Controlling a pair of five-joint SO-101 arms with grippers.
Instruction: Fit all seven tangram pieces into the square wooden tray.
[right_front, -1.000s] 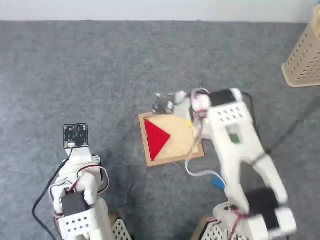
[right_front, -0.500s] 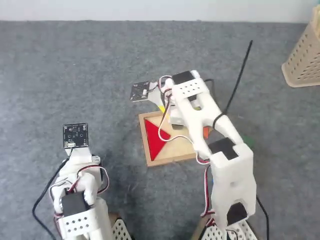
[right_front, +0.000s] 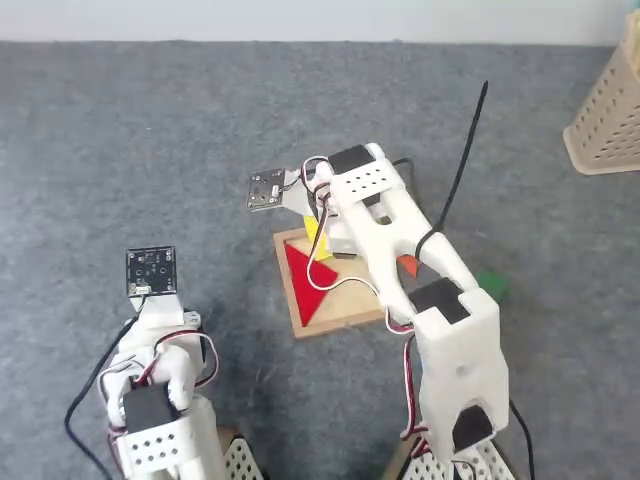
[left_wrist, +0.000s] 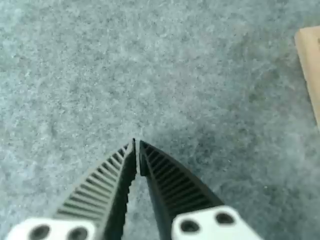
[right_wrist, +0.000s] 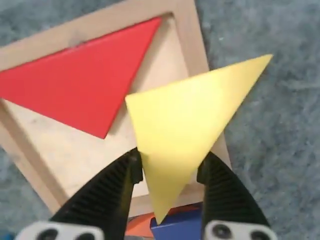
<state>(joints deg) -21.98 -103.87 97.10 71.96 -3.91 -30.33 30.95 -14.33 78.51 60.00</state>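
Carpet (right_front: 150, 130) bears the tray (right_wrist: 190, 30); right gripper (right_wrist: 170, 161) grips yellow triangle (right_wrist: 185, 125) over its rim, risking a tilted drop; left gripper (left_wrist: 136, 146) sits closed.

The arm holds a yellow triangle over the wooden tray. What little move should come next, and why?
Probably swing the yellow triangle inward and turn it before lowering. The right tool grips it above the square wooden tray, but one corner juts past the rim over the grey carpet, while bare tray floor lies beside the red triangle.
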